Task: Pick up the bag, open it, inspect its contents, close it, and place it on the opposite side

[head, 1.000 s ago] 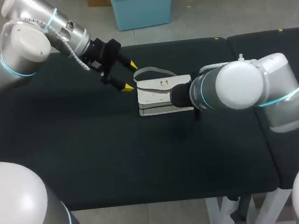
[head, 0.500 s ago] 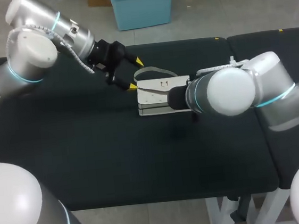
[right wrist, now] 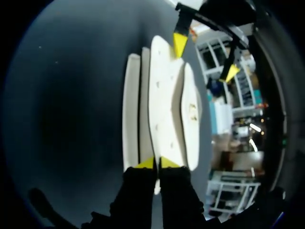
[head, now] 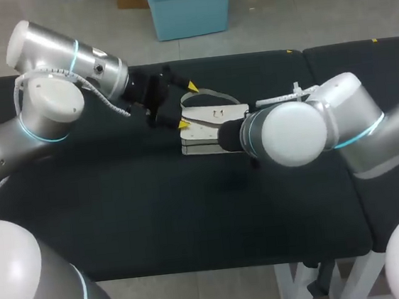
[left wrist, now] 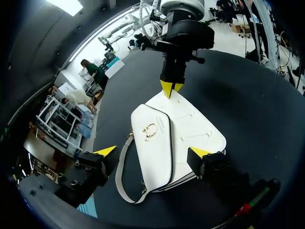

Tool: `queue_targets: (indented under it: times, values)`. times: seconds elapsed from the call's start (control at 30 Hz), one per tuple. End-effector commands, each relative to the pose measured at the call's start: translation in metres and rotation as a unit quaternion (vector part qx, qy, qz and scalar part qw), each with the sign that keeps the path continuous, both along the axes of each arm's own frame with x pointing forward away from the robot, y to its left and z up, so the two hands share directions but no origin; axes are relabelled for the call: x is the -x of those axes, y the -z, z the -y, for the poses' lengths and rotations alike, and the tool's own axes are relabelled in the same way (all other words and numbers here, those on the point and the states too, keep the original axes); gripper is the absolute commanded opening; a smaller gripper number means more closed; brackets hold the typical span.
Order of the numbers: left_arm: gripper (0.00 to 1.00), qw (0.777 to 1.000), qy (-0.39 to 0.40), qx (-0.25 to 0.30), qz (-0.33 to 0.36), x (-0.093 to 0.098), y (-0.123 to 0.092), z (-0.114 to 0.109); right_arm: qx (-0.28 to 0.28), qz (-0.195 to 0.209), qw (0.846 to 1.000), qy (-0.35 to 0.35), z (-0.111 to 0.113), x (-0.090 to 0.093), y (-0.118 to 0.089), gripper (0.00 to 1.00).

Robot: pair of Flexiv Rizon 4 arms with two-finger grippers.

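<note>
Just one white bag [head: 204, 125].

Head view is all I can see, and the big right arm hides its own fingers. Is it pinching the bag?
Observer: Yes. The right wrist view shows the right gripper with both yellow tips nearly together on the end edge of the bag.
Operator: Is the left one grabbing too?
Observer: No. In its own wrist view the left gripper is wide open, with one finger to each side of the bag.
Operator: Is the bag open yet?
Observer: Not that I can see. The flap lies down flat, with the gold clasp on it.
</note>
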State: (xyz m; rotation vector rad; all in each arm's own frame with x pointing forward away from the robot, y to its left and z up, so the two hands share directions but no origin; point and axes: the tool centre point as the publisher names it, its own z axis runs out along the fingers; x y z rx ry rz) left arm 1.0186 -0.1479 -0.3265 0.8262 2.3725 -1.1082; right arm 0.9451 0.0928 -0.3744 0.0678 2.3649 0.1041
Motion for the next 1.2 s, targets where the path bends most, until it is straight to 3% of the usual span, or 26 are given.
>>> queue_targets:
  times: [0.03, 0.33, 0.53, 0.8, 1.03, 1.1, 1.13, 1.2]
  values:
    - [1.0, 0.999, -0.005, 0.016, 0.027, 0.002, 0.006, 0.002, -0.002, 0.018, 1.0, 0.0, 0.0, 0.002, 0.005, 0.0]
    - [0.99, 0.997, 0.032, 0.002, 0.073, 0.007, 0.014, 0.01, -0.002, 0.018, 1.0, 0.0, 0.0, 0.002, 0.005, 0.0]
    - [0.76, 0.995, 0.047, -0.007, 0.093, 0.008, 0.02, 0.016, -0.002, 0.018, 1.0, 0.0, 0.0, 0.002, 0.005, 0.0]
    - [0.65, 0.993, 0.056, -0.008, 0.106, 0.003, 0.03, 0.026, -0.002, 0.018, 1.0, 0.0, 0.0, 0.002, 0.005, 0.0]
    - [0.34, 0.99, 0.058, -0.011, 0.127, 0.002, 0.037, 0.032, -0.002, 0.018, 1.0, 0.0, 0.0, 0.002, 0.005, 0.0]
    - [0.17, 0.99, 0.054, -0.013, 0.127, -0.002, 0.039, 0.034, -0.002, 0.018, 1.0, 0.0, 0.0, 0.002, 0.005, 0.0]
    - [0.0, 0.991, 0.051, -0.013, 0.125, -0.004, 0.039, 0.034, -0.002, 0.018, 1.0, 0.0, 0.0, 0.002, 0.005, 0.0]
    - [0.0, 0.992, 0.045, -0.01, 0.118, -0.007, 0.039, 0.035, -0.002, 0.018, 1.0, 0.0, 0.0, 0.002, 0.005, 0.0]
